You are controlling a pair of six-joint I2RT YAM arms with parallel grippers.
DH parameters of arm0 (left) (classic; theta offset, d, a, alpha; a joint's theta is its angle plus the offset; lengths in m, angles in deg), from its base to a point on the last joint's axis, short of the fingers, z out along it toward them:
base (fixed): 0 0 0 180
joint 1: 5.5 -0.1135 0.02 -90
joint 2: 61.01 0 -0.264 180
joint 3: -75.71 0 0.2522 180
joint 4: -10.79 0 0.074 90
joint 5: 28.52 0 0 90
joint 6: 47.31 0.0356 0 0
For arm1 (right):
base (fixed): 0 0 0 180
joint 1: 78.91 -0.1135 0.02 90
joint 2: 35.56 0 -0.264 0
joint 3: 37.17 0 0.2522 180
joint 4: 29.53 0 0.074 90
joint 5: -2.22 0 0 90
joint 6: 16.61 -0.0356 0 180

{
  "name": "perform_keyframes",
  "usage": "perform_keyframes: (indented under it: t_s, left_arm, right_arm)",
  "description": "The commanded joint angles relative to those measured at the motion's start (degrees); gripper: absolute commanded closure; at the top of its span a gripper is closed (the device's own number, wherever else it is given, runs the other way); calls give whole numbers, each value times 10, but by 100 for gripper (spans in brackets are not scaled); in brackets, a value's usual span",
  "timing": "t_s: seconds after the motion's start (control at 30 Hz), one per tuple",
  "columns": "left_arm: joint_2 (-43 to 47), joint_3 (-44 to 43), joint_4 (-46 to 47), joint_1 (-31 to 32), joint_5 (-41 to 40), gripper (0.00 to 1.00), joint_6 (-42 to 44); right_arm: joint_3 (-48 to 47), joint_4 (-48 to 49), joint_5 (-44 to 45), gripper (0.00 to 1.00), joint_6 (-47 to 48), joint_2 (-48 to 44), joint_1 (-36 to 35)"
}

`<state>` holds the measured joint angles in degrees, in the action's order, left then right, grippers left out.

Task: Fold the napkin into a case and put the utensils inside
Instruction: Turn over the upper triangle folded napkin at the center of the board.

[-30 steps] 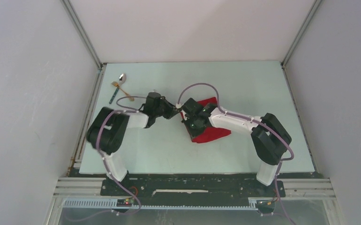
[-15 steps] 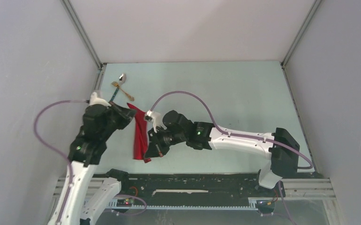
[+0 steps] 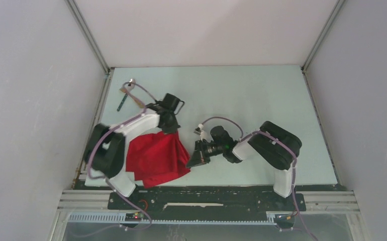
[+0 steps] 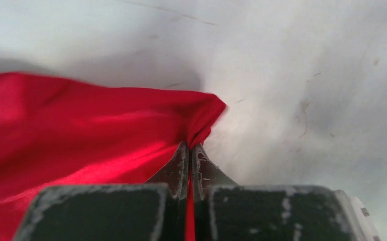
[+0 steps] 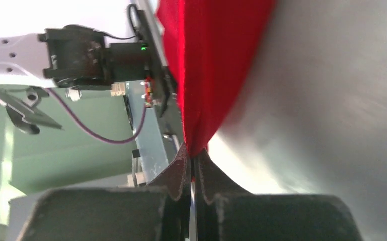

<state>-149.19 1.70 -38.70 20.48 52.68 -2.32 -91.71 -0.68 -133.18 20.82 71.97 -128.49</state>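
table (image 3: pixel 262 95): pale mint-green top, flat, matte. The left wrist view shows scuffs and thin scratches (image 4: pixel 302 113) on it.
Enclosure: white back wall (image 3: pixel 206 30) at the far side, grey left panel (image 3: pixel 30 100), grey right panel (image 3: pixel 372 100).
Aluminium left post (image 3: pixel 87 35) and right post (image 3: pixel 322 34) run up from the table's far corners.
Near edge: aluminium rails (image 3: pixel 332 201) run left-right along the table front. A slotted cable duct (image 3: pixel 206 221) sits just nearer, parallel to them.

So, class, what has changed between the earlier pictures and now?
The napkin moved from mid-table to the near left and spread wider. The left gripper and right gripper came along, each shut on it. The utensils stayed at the far left.
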Motion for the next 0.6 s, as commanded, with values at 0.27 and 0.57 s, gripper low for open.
perform_keyframes:
  t_s: [0.27, 0.57]
  left_arm:
    - [-237, -209, 90, 105, -10, 89, 4]
    - [-66, -123, 52, 113, 98, 19, 66]
  right_arm:
    - [114, -62, -51, 82, 71, -4, 94]
    - [124, -326, 62, 40, 166, -162, 125]
